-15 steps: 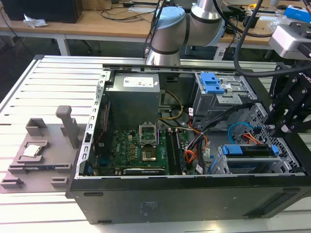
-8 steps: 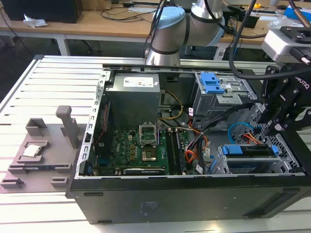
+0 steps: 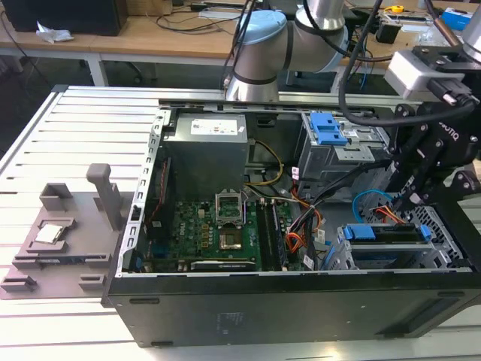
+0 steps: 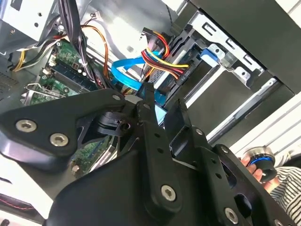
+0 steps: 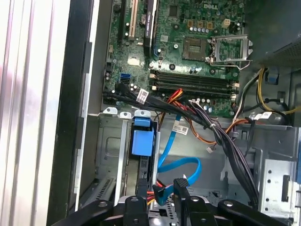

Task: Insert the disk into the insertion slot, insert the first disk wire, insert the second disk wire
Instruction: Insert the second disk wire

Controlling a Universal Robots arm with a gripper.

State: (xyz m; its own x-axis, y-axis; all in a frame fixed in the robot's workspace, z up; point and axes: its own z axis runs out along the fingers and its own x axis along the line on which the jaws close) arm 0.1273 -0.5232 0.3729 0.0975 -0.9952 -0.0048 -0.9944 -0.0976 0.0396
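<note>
The disk (image 3: 387, 234) sits on edge inside the insertion slot (image 3: 398, 257), a low grey cage at the exterior view's right. Its blue carrier handle (image 5: 142, 141) faces the motherboard and also shows in the second wrist view (image 4: 214, 52). My gripper (image 3: 410, 201) hangs right over the disk's rear end. In both wrist views its black fingers (image 5: 181, 188) stand close together around the connector of a flat blue disk wire (image 5: 181, 162), right at the disk. A red, yellow and black wire bundle (image 4: 160, 52) ends at the disk beside that connector.
A taller grey cage with blue latches (image 3: 331, 129) stands behind the slot. Motherboard (image 3: 218, 233), power supply (image 3: 207, 150) and loose black cables (image 5: 221, 136) crowd the case. A grey fixture (image 3: 68, 226) lies on the slatted table. A person's hand (image 4: 251, 165) is near the case.
</note>
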